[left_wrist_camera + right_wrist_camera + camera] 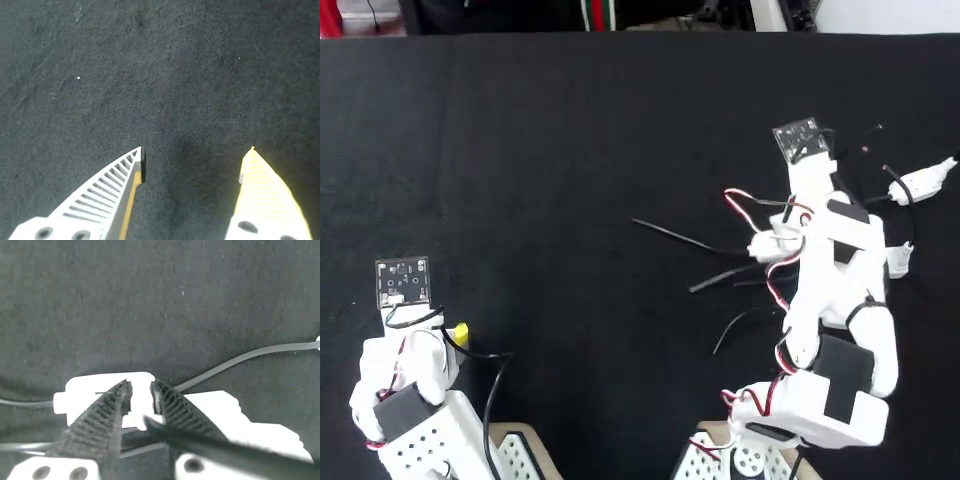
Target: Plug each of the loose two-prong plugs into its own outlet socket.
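We see one white plug [923, 182] lying flat far right, another plug [898, 260] nearer, black cords [672, 237] sprawled leftward.

White plastic arms [825, 290], black servos [845, 375] (red-and-white wiring [732, 200] loops).

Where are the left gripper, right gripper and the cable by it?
left gripper [196, 150]: left wrist view, between fingertips.
right gripper [141, 387]: right wrist view, between fingertips.
cable [240, 360]: right wrist view, mid-run.
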You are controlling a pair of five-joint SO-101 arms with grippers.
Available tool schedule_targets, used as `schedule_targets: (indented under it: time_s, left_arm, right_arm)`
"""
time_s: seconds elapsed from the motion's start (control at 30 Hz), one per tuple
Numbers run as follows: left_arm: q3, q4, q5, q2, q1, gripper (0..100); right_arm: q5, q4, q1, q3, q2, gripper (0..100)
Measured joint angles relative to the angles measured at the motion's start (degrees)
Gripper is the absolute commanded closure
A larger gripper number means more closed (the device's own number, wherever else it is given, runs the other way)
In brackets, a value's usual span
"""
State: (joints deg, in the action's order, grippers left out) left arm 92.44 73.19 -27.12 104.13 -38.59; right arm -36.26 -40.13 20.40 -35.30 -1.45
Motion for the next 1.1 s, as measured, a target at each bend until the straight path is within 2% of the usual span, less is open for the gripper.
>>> schedule_targets:
  time_s: [0.13, 0.27, 0.4, 0.5, 0.57, 0.63, 0.67, 0.77, 0.93, 1.1]
  left_arm:
    - [0.0, 0.0, 0.0, 0.0, 0.0, 69]
    - [0.0, 0.0, 0.0, 0.0, 0.0, 69]
    - [0.0, 0.0, 0.0, 0.0, 0.0, 69]
    - [0.4, 0.0, 0.0, 0.0, 0.0, 69]
    - [0.5, 0.0, 0.0, 0.0, 0.0, 69]
    - [0.5, 0.0, 0.0, 0.0, 0.0, 70]
    - [0.5, 0.0, 0.0, 0.0, 0.0, 71]
    - [1.1, 0.0, 0.4, 0.1, 0.0, 79]
    - [1.1, 0.0, 2.3, 0.0, 0.0, 96]
    - [1.1, 0.0, 2.5, 0.0, 0.0, 97]
  right_arm:
    - [1.8, -4.3, -2.2, 0.0, -0.7, 60.1]
    - [6.2, -13.6, -9.5, 0.0, -6.8, 57.5]
    - [12.3, -22.3, -20.4, 0.1, -18.7, 61.5]
    - [17.2, -28.0, -30.1, 2.9, -30.4, 69.8]
    - [19.2, -32.4, -36.3, 6.9, -38.3, 79.9]
    - [20.0, -36.8, -40.6, 11.6, -45.8, 95.7]
    - [20.2, -39.0, -41.8, 13.8, -49.5, 99.4]
    - [20.5, -43.1, -42.8, 17.7, -60.0, 90.2]
    - [20.5, -45.4, -43.2, 14.2, -73.5, 92.1]
    - [15.4, -44.1, -41.8, 1.4, -87.2, 92.0]
